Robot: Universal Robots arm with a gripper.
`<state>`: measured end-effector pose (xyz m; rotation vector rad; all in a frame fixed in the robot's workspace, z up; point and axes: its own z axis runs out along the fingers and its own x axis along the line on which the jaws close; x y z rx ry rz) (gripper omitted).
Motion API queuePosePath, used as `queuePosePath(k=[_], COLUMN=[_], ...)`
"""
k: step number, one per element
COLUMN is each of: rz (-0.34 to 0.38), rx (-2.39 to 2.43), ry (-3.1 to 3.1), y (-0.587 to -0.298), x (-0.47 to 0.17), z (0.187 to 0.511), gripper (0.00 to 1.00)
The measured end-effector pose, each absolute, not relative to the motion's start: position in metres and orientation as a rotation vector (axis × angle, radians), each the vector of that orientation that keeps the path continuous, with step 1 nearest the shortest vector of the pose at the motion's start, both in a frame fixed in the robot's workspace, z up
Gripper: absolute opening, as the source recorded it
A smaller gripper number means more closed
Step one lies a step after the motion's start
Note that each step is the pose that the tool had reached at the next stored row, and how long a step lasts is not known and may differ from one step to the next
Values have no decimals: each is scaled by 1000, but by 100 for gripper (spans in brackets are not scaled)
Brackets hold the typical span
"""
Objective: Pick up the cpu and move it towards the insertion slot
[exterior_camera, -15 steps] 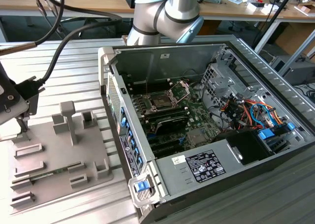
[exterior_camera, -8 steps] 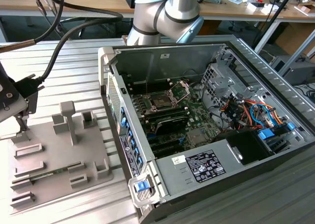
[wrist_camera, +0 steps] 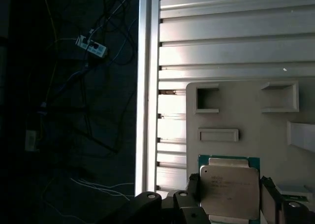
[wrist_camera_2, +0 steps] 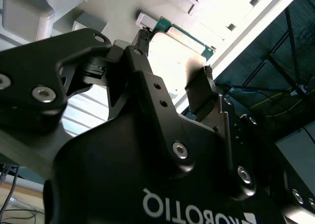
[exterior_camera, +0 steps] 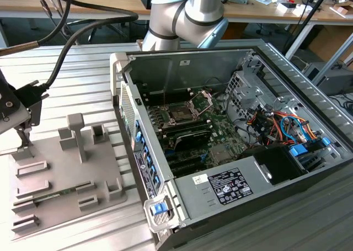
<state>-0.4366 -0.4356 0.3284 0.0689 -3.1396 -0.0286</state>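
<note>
The gripper [wrist_camera_2: 175, 52] is narrowed onto the cpu [wrist_camera: 229, 187] - in both wrist views its fingers [wrist_camera_2: 199, 93] sit against two opposite edges of the chip, whose pale metal top faces the first wrist view and whose green rim shows at one side. The cpu is over the grey holder plate [exterior_camera: 66, 168], near that plate's corner and close to the edge of the ribbed metal worktop [exterior_camera: 83, 69]; whether it touches the plate I cannot tell.

In the exterior view the gripper is at the exterior view's far left, just above the plate. The insertion slot [exterior_camera: 181, 114] lies well apart from it, inside the open computer case [exterior_camera: 182, 58] towards the exterior view's right - its dark centre is bare and its metal bracket [exterior_camera: 202, 99] stands hinged up behind it. The arm [exterior_camera: 187, 14] rises behind the case.
</note>
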Motion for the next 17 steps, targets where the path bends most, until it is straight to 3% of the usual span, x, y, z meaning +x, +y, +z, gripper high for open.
queuePosePath(k=[17], rz=[-31], rx=[69], ry=[-3140], y=[-436], x=[-437], z=[336], gripper=[55])
